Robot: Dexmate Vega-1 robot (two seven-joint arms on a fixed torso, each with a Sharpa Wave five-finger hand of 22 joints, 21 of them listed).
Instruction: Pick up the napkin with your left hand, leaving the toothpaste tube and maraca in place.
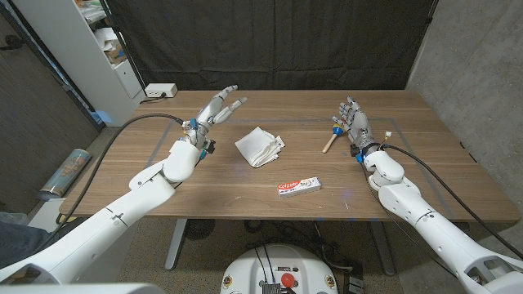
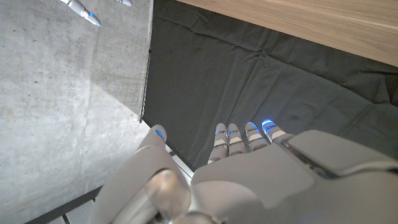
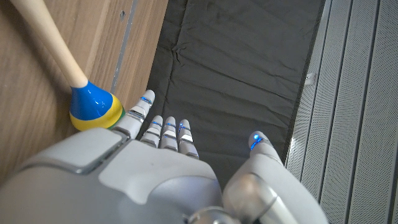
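Observation:
A white crumpled napkin lies at the middle of the wooden table. In front of it sits a red-and-white toothpaste tube. A maraca with a wooden handle and a blue-and-yellow head lies to the right, close beside my right hand. That hand is open with fingers up and holds nothing. My left hand hovers open to the left of the napkin, fingers spread toward the far edge, not touching it. Its fingers reach out against the dark curtain.
A white power strip lies at the table's back left corner. A white shelf unit stands beyond the left side. A black curtain hangs behind. A cylinder lies on the floor at left.

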